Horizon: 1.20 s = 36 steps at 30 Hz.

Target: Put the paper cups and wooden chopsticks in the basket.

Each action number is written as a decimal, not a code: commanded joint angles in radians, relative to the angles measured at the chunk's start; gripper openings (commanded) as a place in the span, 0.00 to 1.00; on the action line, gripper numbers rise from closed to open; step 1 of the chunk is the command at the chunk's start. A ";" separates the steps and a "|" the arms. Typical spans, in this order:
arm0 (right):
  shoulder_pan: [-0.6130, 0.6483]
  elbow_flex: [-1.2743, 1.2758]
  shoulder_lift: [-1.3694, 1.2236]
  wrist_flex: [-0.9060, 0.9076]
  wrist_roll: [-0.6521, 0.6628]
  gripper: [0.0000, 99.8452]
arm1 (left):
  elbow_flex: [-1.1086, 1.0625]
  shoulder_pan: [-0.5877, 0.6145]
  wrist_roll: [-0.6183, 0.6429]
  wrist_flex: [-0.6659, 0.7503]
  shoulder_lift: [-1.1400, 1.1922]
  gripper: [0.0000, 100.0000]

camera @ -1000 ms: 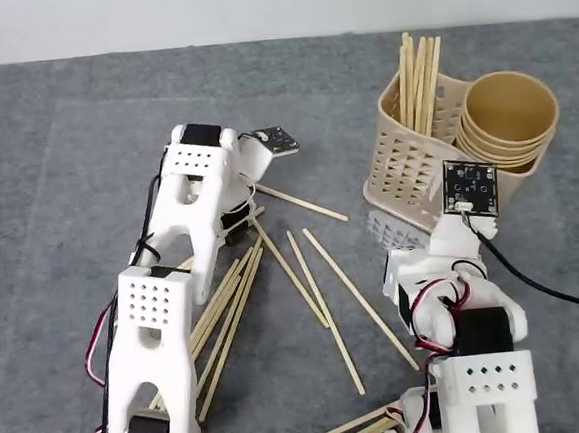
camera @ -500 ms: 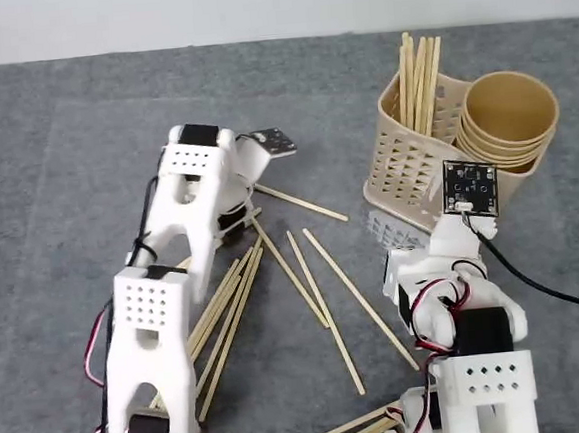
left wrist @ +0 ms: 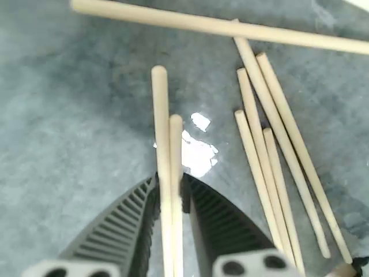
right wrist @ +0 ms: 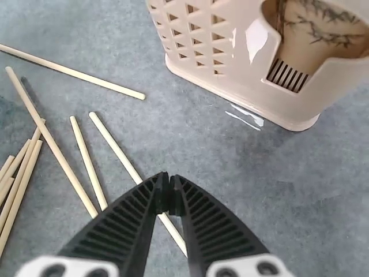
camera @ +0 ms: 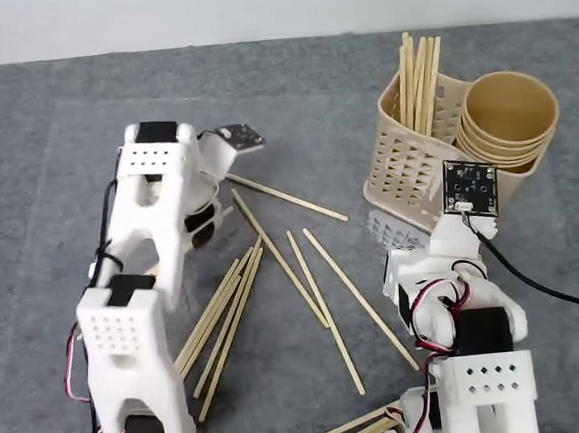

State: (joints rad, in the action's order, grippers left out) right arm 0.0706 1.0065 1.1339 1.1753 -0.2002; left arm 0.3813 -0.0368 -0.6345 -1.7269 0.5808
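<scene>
- Left hand (left wrist: 170, 186): clamped on two chopsticks (left wrist: 159, 115), angled down close over the grey worktop (left wrist: 69, 115).
- Right hand (right wrist: 168, 193): closed, empty, low near the basket (right wrist: 230, 63).
- Loose chopsticks (camera: 324, 310) lie between the arms.
- Basket holds upright sticks and stacked paper cups (camera: 510, 114), which show a leafy branch print.

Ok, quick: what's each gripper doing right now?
Left gripper: closed on two chopsticks.
Right gripper: closed, holding nothing.
</scene>
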 commanded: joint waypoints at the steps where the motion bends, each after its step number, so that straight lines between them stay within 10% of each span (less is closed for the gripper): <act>1: -0.015 -0.003 0.018 -0.007 -0.008 0.01 | -0.005 0.003 -0.005 -0.029 -0.172 0.01; 19: -0.016 0.101 0.019 -0.001 0.087 0.01 | 0.507 -0.239 0.328 0.058 -0.476 0.01; 36: -0.007 0.147 0.019 -0.002 0.112 0.01 | 0.596 -0.542 0.647 0.783 -0.448 0.01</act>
State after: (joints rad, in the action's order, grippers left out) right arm 0.0644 1.1554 1.1339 1.1769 -0.1005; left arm 0.9291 -0.5462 -0.0698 -1.0733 0.1680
